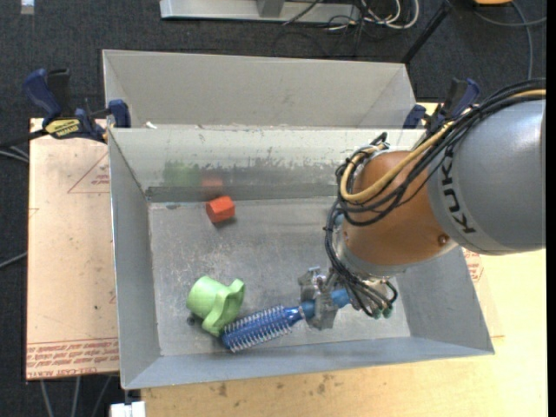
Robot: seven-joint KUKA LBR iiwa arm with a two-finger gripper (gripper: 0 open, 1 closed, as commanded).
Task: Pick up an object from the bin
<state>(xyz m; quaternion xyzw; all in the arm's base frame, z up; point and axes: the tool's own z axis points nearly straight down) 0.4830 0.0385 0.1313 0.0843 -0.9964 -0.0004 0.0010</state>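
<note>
Gripper (318, 309) at five o'clock in the bin (132, 259), apparently touching the blue brush (259, 327); I cannot tell its opening. An off-centre grip may roll the brush away.

Three things (all small): one red block (221, 209), one green cup (213, 301), one blue brush (256, 327).

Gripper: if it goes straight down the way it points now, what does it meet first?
Probably the handle end of the blue brush, lying on the bin floor beneath the gripper. Depth is unclear, so it could instead touch bare floor beside the handle. The green cup lies off that line.
</note>
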